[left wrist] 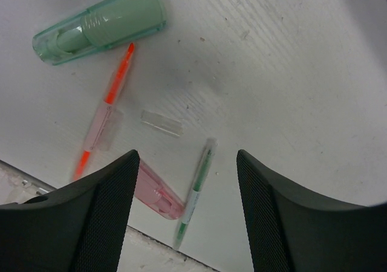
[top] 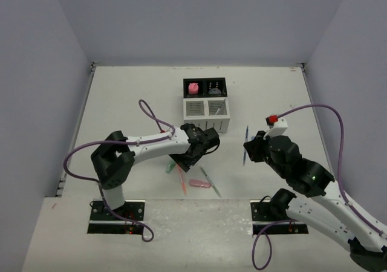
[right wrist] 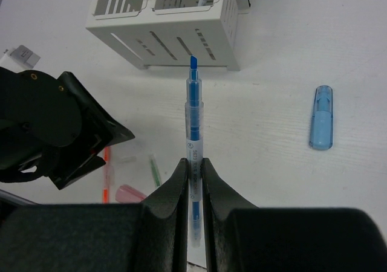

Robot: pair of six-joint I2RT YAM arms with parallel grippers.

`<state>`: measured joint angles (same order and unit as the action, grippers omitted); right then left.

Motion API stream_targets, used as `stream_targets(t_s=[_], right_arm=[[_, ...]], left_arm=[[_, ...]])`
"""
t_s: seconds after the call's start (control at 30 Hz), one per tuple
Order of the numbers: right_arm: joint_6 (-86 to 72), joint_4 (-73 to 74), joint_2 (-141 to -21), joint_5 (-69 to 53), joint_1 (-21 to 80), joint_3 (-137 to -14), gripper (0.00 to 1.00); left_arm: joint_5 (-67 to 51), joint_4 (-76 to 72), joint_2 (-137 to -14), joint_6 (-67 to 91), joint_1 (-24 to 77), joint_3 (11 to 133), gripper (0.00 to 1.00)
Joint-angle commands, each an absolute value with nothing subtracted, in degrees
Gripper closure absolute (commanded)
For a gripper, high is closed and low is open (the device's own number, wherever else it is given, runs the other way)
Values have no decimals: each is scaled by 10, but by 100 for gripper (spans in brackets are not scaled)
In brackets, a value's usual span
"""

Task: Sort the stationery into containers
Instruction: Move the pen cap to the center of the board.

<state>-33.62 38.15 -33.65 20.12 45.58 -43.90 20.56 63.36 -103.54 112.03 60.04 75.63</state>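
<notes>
1. Pinching the blue pen (right wrist: pixel 193 124) between its pressed-together fingers (right wrist: pixel 172 193), the right gripper (right wrist: pixel 193 166) holds it straight out from the jaws; the pen tip points toward the organizer (top: pixel 205 106) and stops short of the white bins
2. Top view: the right gripper sits to the right of the organizer and nearer to the arm bases, with the blue pen showing as a thin line at its front
3. Left gripper (left wrist: pixel 186 160): fingers (left wrist: pixel 103 217) spread, nothing held between them, the thin green pen on the table (left wrist: pixel 290 72) in the gap; top view puts it just in front of the organizer's white side
4. Loose stationery lies near the left gripper, toward the near table edge: green marker (left wrist: pixel 100 24), orange pen (left wrist: pixel 103 118), pink marker (left wrist: pixel 160 193), thin green pen (left wrist: pixel 196 190)
5. The orange pen's tip lies just beside the green marker's body; whether they touch I cannot tell
6. The pink marker is partly hidden behind one left finger in the wrist view, and the thin green pen lies just beside it
7. A small clear scrap (left wrist: pixel 161 122) lies between the orange pen and the thin green pen, apart from both
8. Blue marker (right wrist: pixel 321 118) lies alone on the table, to the right of the blue pen in the right wrist view, well apart from the organizer
9. Organizer contents: pink eraser (top: pixel 193 88) in the far left black bin; a thin pen (top: pixel 225 107) leans tilted in the right white bin
</notes>
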Motion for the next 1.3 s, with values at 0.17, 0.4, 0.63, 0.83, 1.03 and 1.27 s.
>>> stream_targets(t_s=[0.17, 0.4, 0.63, 0.83, 1.03, 1.27], right_arm=[[-337, 376, -330, 207, 453, -442, 100], [-342, 384, -315, 223, 454, -445, 100], [-344, 385, -322, 230, 453, -444, 100], [-343, 385, -334, 225, 454, -445, 100], [-343, 381, -337, 223, 454, -443, 100], [-342, 381, -339, 223, 454, -444, 100]], left_arm=[[321, 596, -1006, 1039, 592, 777, 26], [307, 462, -982, 788, 592, 715, 23], [302, 521, -1011, 779, 592, 724, 28], [275, 491, -1027, 760, 597, 699, 31], [259, 465, -1020, 772, 602, 668, 35], [245, 446, -1034, 767, 611, 661, 38]])
